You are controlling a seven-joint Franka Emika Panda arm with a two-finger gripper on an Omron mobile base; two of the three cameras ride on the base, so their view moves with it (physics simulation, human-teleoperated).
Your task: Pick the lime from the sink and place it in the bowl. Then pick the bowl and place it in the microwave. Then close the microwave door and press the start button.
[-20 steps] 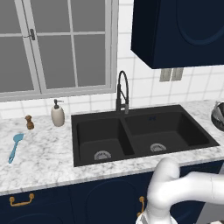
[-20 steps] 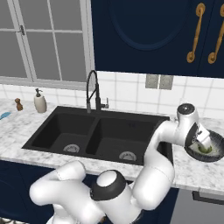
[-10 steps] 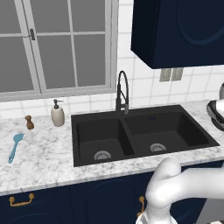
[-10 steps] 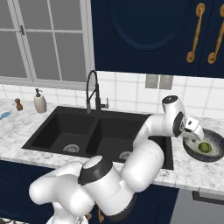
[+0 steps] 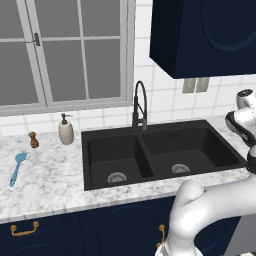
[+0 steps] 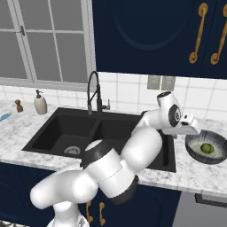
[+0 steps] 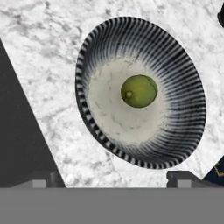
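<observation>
Lime (image 7: 138,91) lies in bowl (image 7: 183,87); jaws, seemingly apart, have risen higher above it.

A home kitchen is showing here: a black sink (image 5: 160,152) with faucet (image 5: 140,102) is sitting in a marble counter (image 5: 45,180), navy cabinets (image 5: 210,35) hanging above.

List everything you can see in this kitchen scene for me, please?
lime: one, yellow-green, inside the bowl
bowl: one, grey-blue striped, on the counter right of the sink
sink: one, black, two basins
faucet: one, black, behind the sink
soap dispenser: one, beige, left of the sink
spatula: one, blue, far left of the counter
small brown bottle: one, beside the dispenser
counter: white marble
gripper: one, white, above the bowl, fingers apart
</observation>
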